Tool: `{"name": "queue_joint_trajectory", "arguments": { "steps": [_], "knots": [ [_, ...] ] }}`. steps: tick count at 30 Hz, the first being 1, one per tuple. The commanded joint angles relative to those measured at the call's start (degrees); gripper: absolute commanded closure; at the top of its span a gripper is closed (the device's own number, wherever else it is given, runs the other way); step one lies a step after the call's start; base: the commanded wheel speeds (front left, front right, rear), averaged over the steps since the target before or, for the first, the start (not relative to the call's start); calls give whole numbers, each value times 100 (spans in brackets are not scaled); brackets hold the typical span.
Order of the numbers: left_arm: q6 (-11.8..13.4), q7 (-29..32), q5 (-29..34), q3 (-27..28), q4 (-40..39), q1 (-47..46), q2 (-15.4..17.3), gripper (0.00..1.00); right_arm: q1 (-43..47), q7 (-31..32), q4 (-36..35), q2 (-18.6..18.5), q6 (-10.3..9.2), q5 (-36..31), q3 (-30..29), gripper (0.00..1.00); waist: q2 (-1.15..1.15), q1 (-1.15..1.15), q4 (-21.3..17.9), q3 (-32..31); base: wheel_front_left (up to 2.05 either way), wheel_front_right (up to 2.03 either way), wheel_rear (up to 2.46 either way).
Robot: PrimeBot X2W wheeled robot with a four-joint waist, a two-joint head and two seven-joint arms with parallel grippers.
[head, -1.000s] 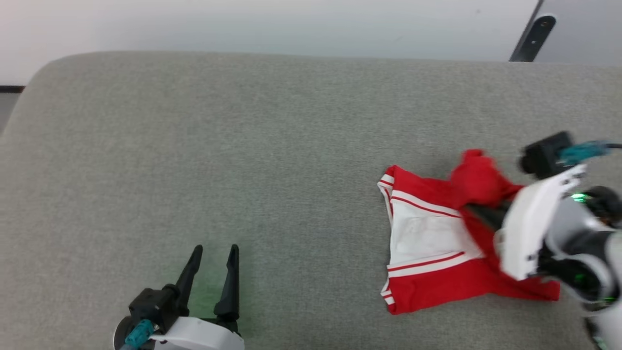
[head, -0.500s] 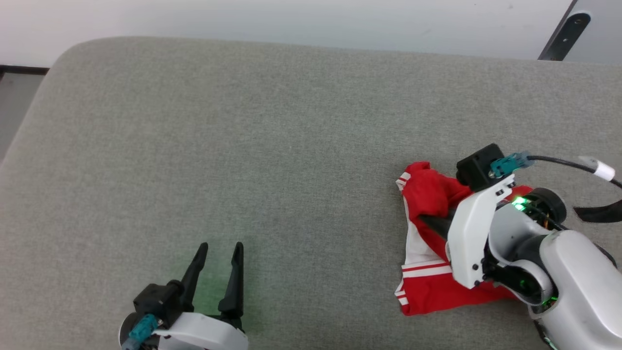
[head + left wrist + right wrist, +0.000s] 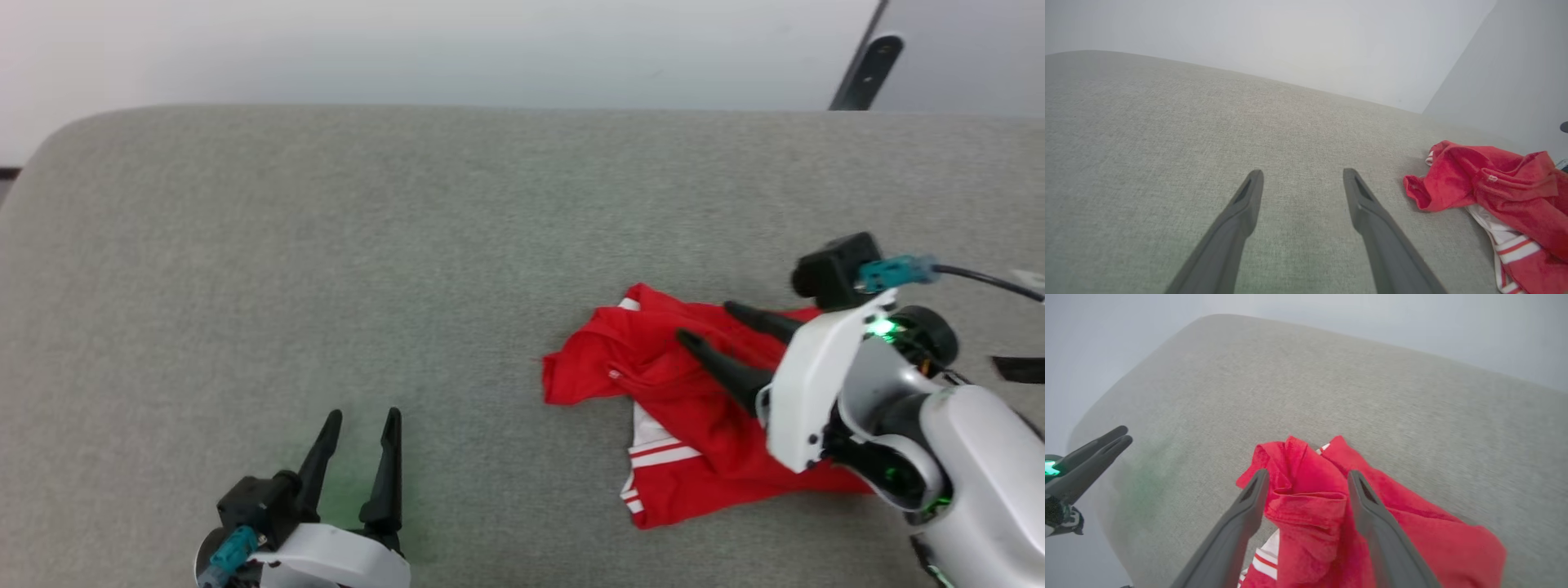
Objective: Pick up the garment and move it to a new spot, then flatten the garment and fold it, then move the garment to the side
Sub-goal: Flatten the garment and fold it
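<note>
The garment (image 3: 653, 367) is a small red shirt with white striped trim, lying crumpled on the grey cushion at the right of the head view. My right gripper (image 3: 709, 322) hovers over it, open, its two dark fingers spread above the red cloth with nothing pinched. The right wrist view has the garment (image 3: 1306, 506) bunched between and beneath the spread right gripper (image 3: 1306, 473). My left gripper (image 3: 361, 416) stands open at the lower left, well apart from the cloth. In the left wrist view the left gripper (image 3: 1300, 173) is open over bare cushion, the garment (image 3: 1490, 183) off to its right.
The grey cushioned surface (image 3: 326, 245) stretches wide to the left and behind the garment, with a rounded far-left corner. A pale wall runs behind it, and a dark slanted bar (image 3: 865, 69) stands at the top right.
My right gripper has opened and let go of the red cloth, which now lies spread further left on the cushion. The head camera has shifted. The left gripper stays as it was.
</note>
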Motion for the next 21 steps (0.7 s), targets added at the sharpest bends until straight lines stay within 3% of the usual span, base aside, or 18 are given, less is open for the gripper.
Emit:
{"name": "queue_joint_trajectory", "arguments": {
  "steps": [1, 11, 21],
  "knots": [
    [-22, 3, -21, 6, 32, -24, 22, 0, 106, -148, -31, -86, -6, 63, -90, 0, 0, 0, -239, -180, 0, 0, 0],
    [-21, 3, -91, -116, 256, -104, 296, 0, 642, -1379, 340, -687, -6, -227, -486, 0, 0, 0, -662, -547, 0, 0, 0],
    [1, 3, -49, 207, 136, 292, 352, 0, 1333, -2669, 740, -613, -6, -435, -903, 0, 0, 0, -887, -875, 0, 0, 0]
  ]
}}
